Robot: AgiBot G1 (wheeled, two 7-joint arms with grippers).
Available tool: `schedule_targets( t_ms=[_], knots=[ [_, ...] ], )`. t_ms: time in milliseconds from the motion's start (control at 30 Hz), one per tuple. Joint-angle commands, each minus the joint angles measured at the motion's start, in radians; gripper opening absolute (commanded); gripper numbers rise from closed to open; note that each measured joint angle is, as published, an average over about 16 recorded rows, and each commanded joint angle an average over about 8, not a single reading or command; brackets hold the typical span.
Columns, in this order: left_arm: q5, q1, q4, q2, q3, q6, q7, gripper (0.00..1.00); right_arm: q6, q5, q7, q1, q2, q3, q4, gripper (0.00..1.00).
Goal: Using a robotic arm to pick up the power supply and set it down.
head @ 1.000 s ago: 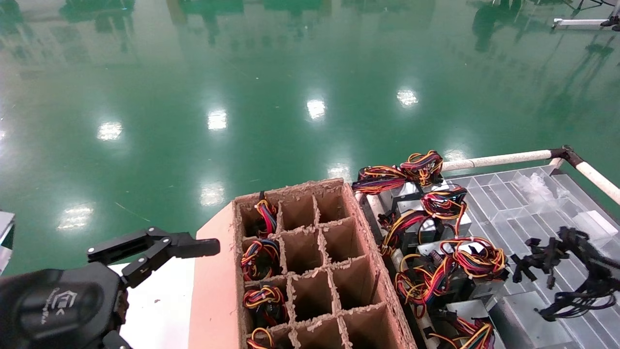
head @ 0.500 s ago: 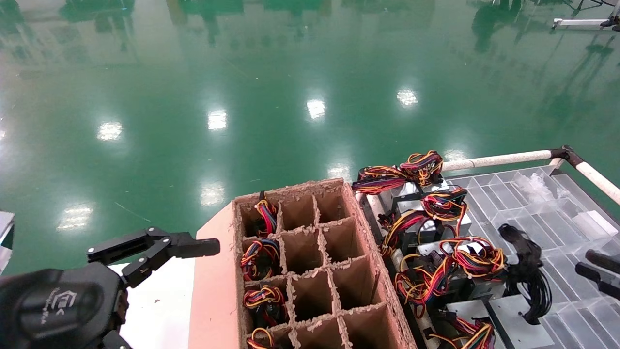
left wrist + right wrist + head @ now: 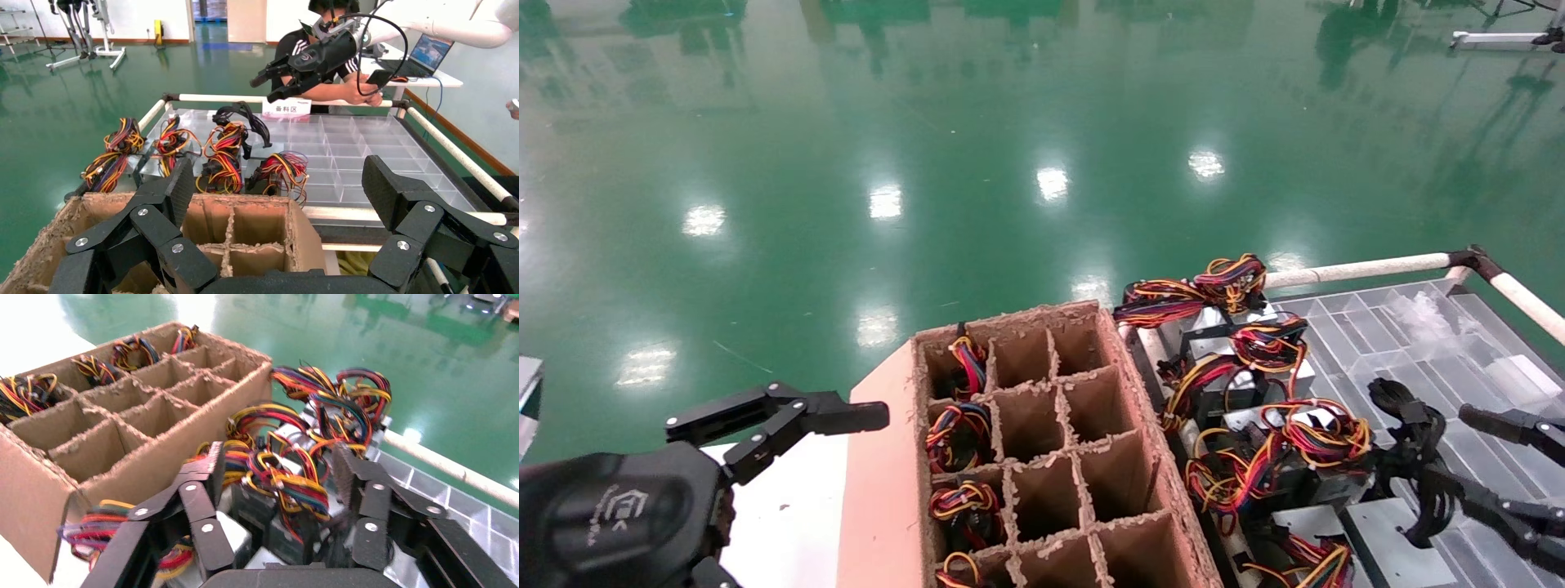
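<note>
The power supply [image 3: 1392, 545] is a silver-grey box lying on the clear tray at the lower right, its black cables [image 3: 1410, 425] looping up from it. My right gripper [image 3: 1451, 445] hangs open just right of that loop, its lower finger against the cables. In the right wrist view the right gripper [image 3: 278, 471] spreads over coloured wire bundles, and a dark blur of cable shows by one finger. The left wrist view shows the black cables [image 3: 242, 116] under the right gripper [image 3: 272, 79]. My left gripper [image 3: 834, 412] is parked open at the lower left, also seen as the left gripper [image 3: 278, 184].
A brown cardboard divider box [image 3: 1128, 384] stands in the middle, with coloured wire bundles in its left cells. Several grey boxes with red-yellow wires [image 3: 1254, 384] crowd the clear compartment tray [image 3: 1418, 327]. A white rail [image 3: 1361, 266] borders the tray.
A second ago the black cables hung by the right gripper at the right edge. The box then lay on the tray as the gripper drew off right; now it is back at the cables, open.
</note>
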Motion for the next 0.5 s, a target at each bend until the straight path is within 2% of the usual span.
schedule_targets(
  t_ms=[33, 500],
  knots=[
    [0.0, 0.0, 0.0, 0.0, 0.0, 0.0, 0.0, 1.0, 0.0, 0.0, 0.009, 0.009, -0.005, -0.01, 0.014, 1.0],
    [0.0, 0.0, 0.0, 0.0, 0.0, 0.0, 0.0, 1.0, -0.017, 0.035, 0.092, 0.13, -0.045, -0.149, 0.117, 1.0]
  ],
)
